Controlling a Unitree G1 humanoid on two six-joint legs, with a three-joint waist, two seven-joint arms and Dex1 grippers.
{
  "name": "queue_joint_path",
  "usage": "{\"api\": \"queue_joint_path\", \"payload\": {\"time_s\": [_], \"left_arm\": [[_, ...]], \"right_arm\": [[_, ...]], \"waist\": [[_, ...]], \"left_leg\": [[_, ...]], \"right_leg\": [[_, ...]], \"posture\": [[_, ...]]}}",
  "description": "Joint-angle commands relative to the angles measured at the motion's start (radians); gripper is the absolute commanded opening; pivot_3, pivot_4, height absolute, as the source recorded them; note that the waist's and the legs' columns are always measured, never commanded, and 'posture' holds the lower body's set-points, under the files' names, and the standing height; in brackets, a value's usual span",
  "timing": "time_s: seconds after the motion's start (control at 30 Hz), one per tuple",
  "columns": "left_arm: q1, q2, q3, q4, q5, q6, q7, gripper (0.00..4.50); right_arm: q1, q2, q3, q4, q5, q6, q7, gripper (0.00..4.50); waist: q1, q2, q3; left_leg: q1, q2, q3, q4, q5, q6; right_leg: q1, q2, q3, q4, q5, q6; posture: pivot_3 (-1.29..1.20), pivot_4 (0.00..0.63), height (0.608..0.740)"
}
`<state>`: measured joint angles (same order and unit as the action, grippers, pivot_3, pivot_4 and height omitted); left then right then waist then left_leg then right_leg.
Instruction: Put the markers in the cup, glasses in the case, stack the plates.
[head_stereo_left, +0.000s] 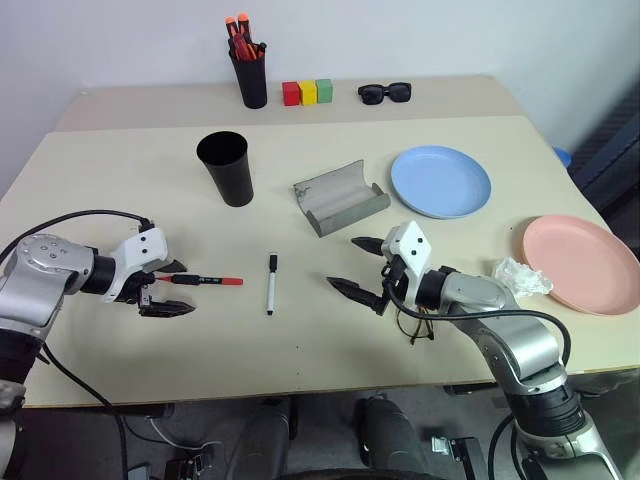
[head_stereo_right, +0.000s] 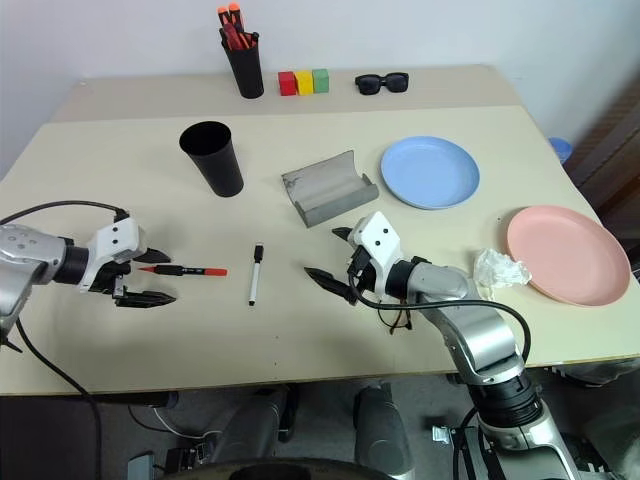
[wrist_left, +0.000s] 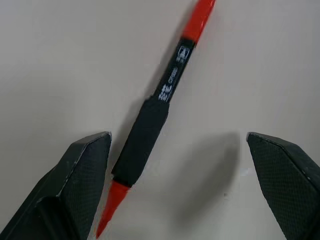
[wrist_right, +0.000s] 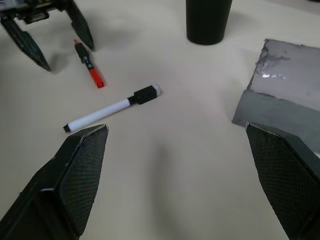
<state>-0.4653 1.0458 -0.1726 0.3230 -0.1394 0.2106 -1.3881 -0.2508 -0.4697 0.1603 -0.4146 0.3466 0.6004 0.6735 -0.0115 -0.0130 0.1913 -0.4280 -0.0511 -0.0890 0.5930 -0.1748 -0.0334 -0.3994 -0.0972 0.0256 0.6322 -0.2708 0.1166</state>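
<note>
Left gripper, jaws apart, straddles the red-capped marker lying flat on the worktop; its wrist view adds small print on the black barrel. Right gripper, jaws apart, hovers beside the white marker. Head views catch the glasses under the right arm. Black cup stands upright, grey case lies open, blue plate and pink plate sit apart.
</note>
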Motion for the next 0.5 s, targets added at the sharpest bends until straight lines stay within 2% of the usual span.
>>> {"api": "queue_joint_path", "payload": {"time_s": [0.03,0.1,0.17,0.37,0.4,0.5], "left_arm": [[-0.058,-0.024,-0.037,0.064,0.042,-0.051,-0.06,4.46],[-0.085,-0.039,-0.058,0.091,0.066,-0.069,-0.085,3.94],[-0.089,-0.043,-0.059,0.103,0.077,-0.09,-0.095,3.2],[-0.062,-0.045,-0.041,0.076,0.074,-0.1,-0.104,0.17],[-0.056,-0.044,-0.038,0.069,0.071,-0.097,-0.105,0.04],[-0.035,-0.035,-0.029,0.046,0.075,-0.099,-0.094,0.04]], "right_arm": [[0.01,-0.018,0.019,-0.048,-0.003,-0.012,0.017,4.5],[0.02,-0.034,0.03,-0.046,-0.014,-0.028,0.03,4.5],[0.026,-0.04,0.037,-0.048,-0.023,-0.037,0.031,4.5],[0.039,-0.048,0.061,-0.061,-0.031,-0.041,0.04,4.5],[0.039,-0.047,0.064,-0.062,-0.031,-0.041,0.041,4.5],[0.036,-0.043,0.072,-0.06,-0.033,-0.042,0.039,4.5]], "waist": [[0.0,0.0,0.0],[0.0,0.0,0.0],[-0.002,0.0,0.0],[-0.006,0.0,0.0],[-0.006,0.0,0.0],[-0.005,0.0,0.0]], "left_leg": [[0.0,0.0,0.001,0.0,0.0,0.0],[0.0,0.0,0.001,0.001,0.0,0.0],[0.0,0.0,0.002,0.001,0.0,0.0],[0.0,0.0,0.002,0.001,0.0,0.0],[0.0,0.0,0.002,0.001,0.0,0.0],[0.001,0.0,0.002,0.002,0.0,0.0]], "right_leg": [[0.0,0.0,0.0,0.0,0.0,0.0],[0.001,0.0,-0.001,0.001,0.0,0.0],[0.001,0.0,-0.001,0.001,0.0,0.0],[0.001,0.0,-0.001,0.002,0.001,0.003],[0.001,0.0,-0.001,0.002,0.001,0.003],[0.001,0.0,-0.001,0.002,0.001,0.003]], "posture": [[0.0,0.15,0.74],[0.0,0.15,0.74],[0.0,0.15,0.74],[0.0,0.15,0.74],[0.0,0.15,0.74],[0.0,0.15,0.74]]}}
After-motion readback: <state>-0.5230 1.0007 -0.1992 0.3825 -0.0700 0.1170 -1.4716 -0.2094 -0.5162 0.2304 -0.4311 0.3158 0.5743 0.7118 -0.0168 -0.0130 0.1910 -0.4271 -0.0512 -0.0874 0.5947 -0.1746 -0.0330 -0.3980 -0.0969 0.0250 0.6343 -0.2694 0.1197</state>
